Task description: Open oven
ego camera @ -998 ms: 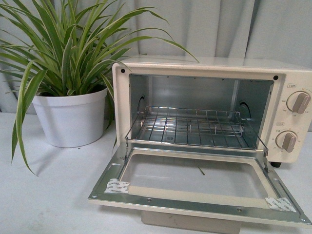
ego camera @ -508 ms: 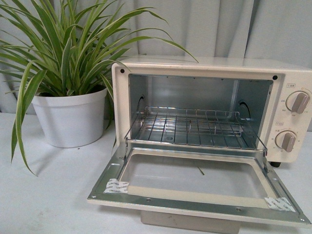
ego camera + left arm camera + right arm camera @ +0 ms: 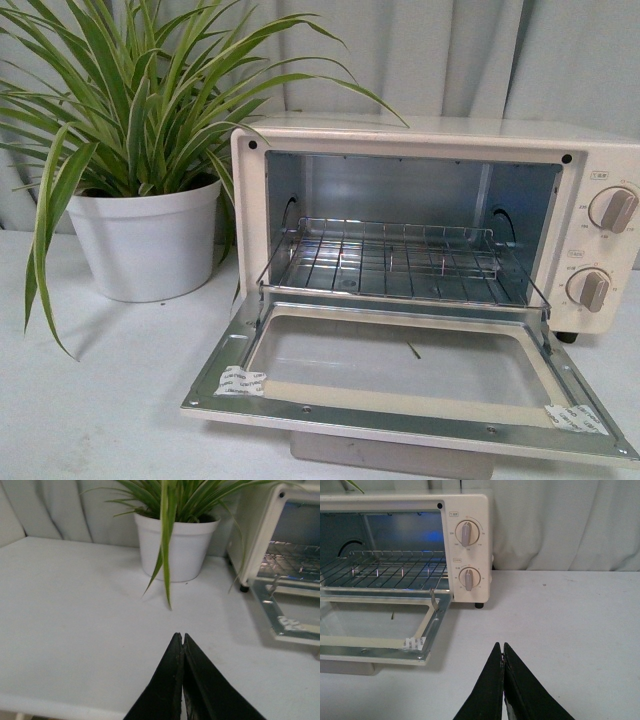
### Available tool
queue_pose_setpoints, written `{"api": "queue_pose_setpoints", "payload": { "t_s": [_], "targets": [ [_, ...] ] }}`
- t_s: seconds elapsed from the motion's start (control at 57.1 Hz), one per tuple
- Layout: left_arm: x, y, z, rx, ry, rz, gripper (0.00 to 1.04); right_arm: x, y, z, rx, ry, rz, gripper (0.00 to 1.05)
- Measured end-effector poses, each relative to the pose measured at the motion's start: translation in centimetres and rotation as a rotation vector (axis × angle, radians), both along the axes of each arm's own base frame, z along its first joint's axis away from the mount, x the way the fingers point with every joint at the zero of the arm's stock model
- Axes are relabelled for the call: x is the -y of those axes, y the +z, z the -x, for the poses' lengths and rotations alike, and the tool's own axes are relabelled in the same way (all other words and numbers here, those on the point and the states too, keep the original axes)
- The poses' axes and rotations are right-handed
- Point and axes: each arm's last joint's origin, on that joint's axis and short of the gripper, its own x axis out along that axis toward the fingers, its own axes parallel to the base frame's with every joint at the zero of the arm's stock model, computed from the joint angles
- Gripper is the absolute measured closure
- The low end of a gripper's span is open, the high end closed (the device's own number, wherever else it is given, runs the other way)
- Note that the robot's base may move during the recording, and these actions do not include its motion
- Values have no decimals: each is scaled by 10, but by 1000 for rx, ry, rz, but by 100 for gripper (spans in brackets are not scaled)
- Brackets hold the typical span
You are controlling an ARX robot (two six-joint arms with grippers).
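The cream-white boxy toaster oven [image 3: 440, 250] is seen in the front view standing on the pale white bench [image 3: 110, 390], to the right of a white plastic pot [image 3: 145, 245] holding a long-leaved green-and-cream striped plant [image 3: 130, 90]. Its glass-windowed door [image 3: 400, 375] is folded fully down and lies nearly flat, metal inner frame uppermost, with a strip of printed tape at each front corner. The chrome wire rack [image 3: 385, 262] is exposed inside the metal-lined cavity, and two round beige knobs [image 3: 612, 210] are stacked on the panel at the right.

Neither arm is shown in the front view; each is found only in its own wrist view. In the left wrist view the black left tool [image 3: 182, 639] is seen with its two tips pressed together, empty, above bare bench well apart from the pot and the oven's left edge, where a small black foot [image 3: 243, 588] is visible. In the right wrist view the black right tool [image 3: 502, 648] is likewise pressed together and empty, near the door's right corner but not touching it; the knob panel and the hinge arm are shown more clearly here.

The bench surface is plain and matte. Behind it, pale grey-white pleated curtains [image 3: 450, 50] are hung across the whole background.
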Motion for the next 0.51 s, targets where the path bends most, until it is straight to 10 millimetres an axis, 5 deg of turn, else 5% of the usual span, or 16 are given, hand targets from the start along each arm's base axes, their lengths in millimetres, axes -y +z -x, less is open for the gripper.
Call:
{"api": "queue_pose_setpoints", "payload": {
  "t_s": [0.333,0.368,0.508],
  "targets": [
    [0,0,0,4,-8,0,100,0,0,0,0,1,0,104],
    [0,0,0,4,-9,0,90,0,0,0,0,1,2,103],
    [0,0,0,4,-9,0,56,0,0,0,0,1,1,70]
  ]
}}
